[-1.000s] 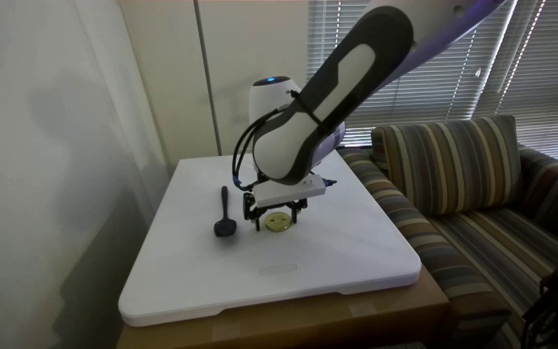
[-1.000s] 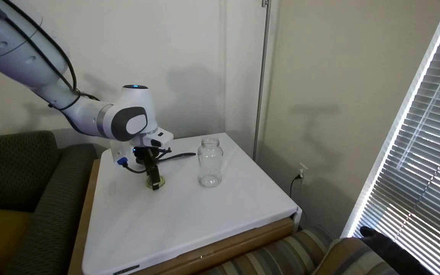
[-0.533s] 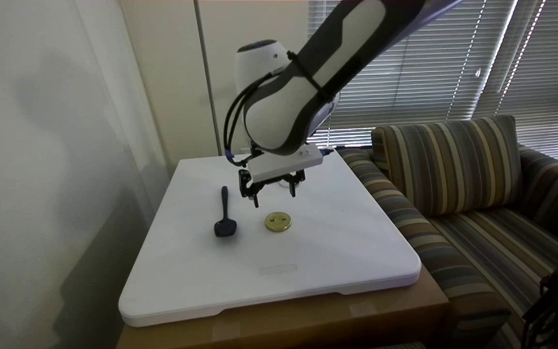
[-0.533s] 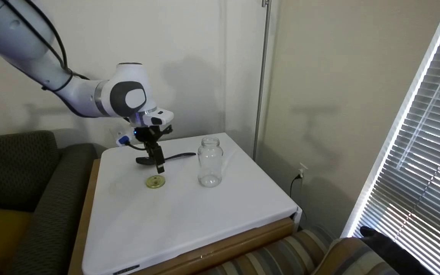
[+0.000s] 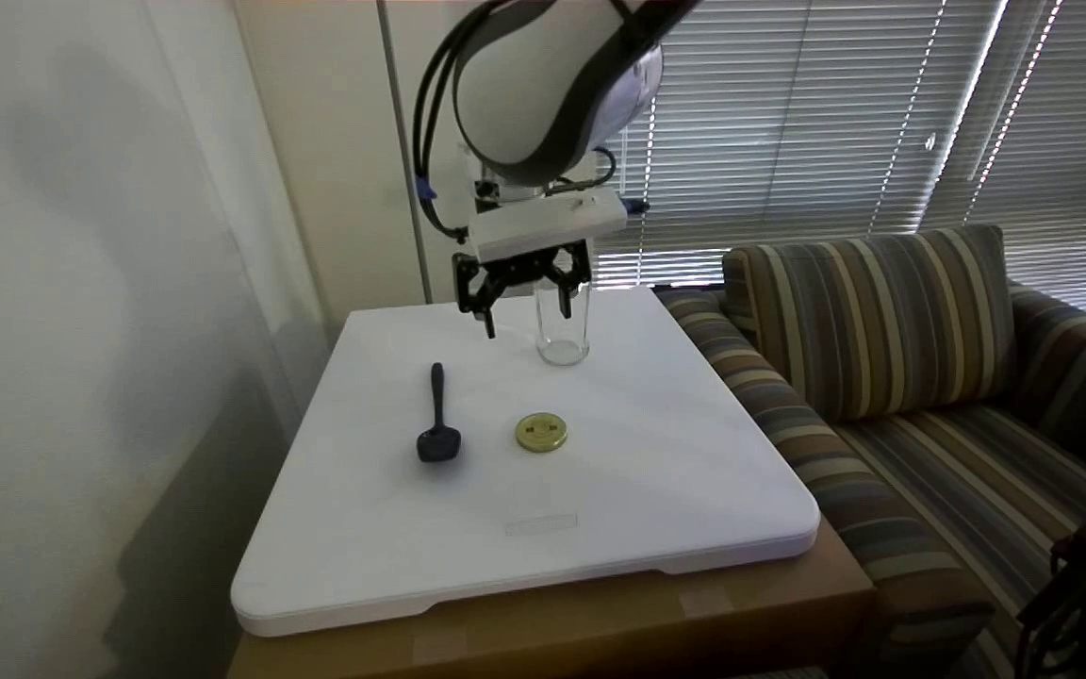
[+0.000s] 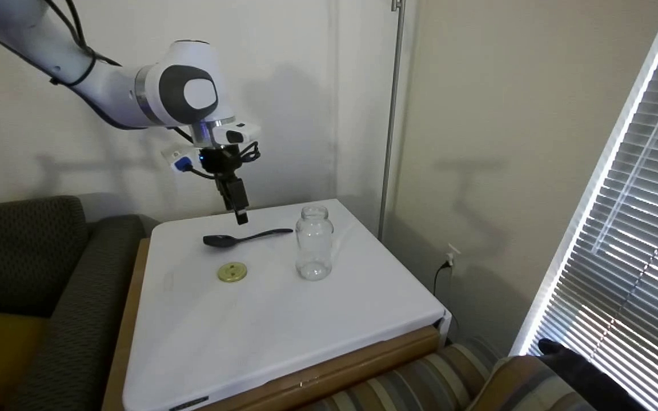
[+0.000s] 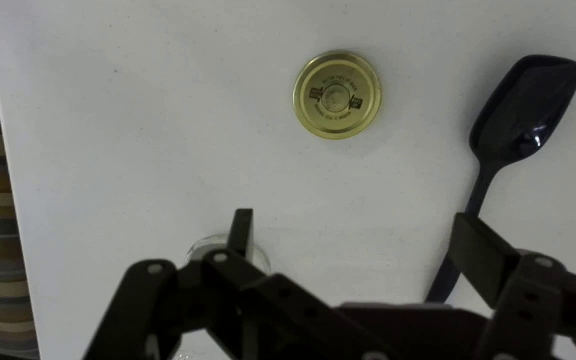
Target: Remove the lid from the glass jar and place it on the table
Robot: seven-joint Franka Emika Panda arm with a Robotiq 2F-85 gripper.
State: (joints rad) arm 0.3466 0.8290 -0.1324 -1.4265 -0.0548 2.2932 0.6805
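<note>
Up I've risen from the lid point(image 5: 541, 432), jaws spread and holding nothing, and there it lies flat on the worktop point(image 6: 277, 325), well apart from the uncapped jar point(image 6: 314, 245), so removal and placing both look done.

Arm point(image 6: 112, 94) at upper left in exterior view, sloping down to wrist point(image 6: 200, 94); rest of arm cut off by frame. Wrist bent, lower end facing down. Gripper point(image 5: 528, 322) hangs in air below wrist, aimed down, slightly tilted in both exterior views. Fingers point(image 7: 239, 230) spread wide, well apart; one fingertip point(image 5: 489, 327) lower than other in exterior view. In wrist view gripper fills bottom, one finger at each side of gap. Cables point(image 5: 425, 104) strapped along arm, looping loose beside wrist.
</note>
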